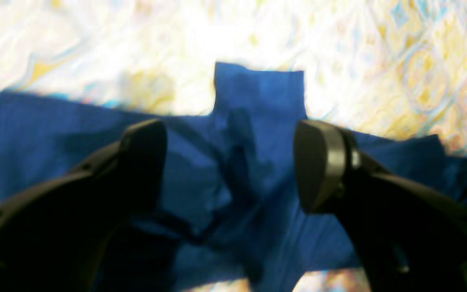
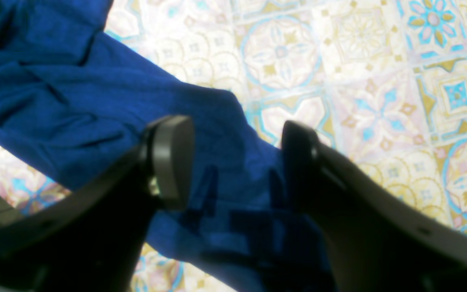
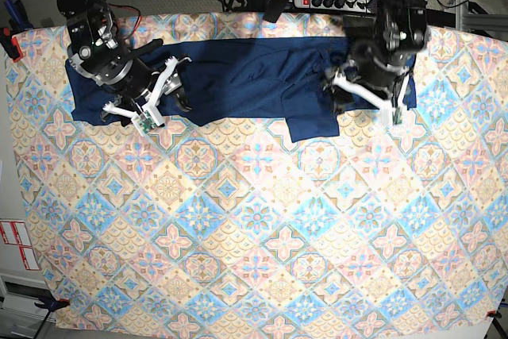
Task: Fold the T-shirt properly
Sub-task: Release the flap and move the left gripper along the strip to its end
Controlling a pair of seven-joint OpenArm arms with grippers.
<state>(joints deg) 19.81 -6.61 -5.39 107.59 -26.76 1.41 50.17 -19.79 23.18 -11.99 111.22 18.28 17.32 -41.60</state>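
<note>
The left fingers (image 1: pixel 230 162) stand wide apart with nothing between them, hovering well above the shirt (image 1: pixel 225 170); the right fingers (image 2: pixel 233 158) are also parted and empty, poised over a sleeve-like band of cloth. The shirt (image 3: pixel 246 77) lies stretched in a long strip along the far edge of the table (image 3: pixel 238 236), with one flap (image 3: pixel 305 125) hanging toward the near side.

Risks, as I judge them: the cloth under the left fingers is bunched into soft creases (the wrist view is blurred, so how many layers lie there is unclear), and closing here could catch only the top layer or too many, dragging the fold askew. The right fingers sit near the sleeve's edge; a pinch too close to the border could slip off. If the two arms then pull unevenly, the strip would twist and not fold square.

Outward from the fingers: the left arm (image 3: pixel 389 29) reaches in from the far side, wrist bent down over the shirt's end on the base view's right. The right arm (image 3: pixel 99 37) comes in from the far corner on that view's left, wrist tilted over the other end
</note>
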